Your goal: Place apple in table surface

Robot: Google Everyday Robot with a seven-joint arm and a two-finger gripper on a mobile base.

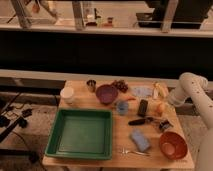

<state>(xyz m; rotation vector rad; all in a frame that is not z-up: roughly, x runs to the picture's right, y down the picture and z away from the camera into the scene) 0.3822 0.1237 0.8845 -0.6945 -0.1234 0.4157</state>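
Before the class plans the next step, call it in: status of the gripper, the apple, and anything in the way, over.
Gripper open, close beside the apple. Apple looks to rest on the table surface, apart from the orange-red bowl. Nothing blocking.

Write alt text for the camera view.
A white robot arm reaches in from the right, its claw beside an apple on a wooden table. A green tray, a purple bowl and an orange bowl also sit there.
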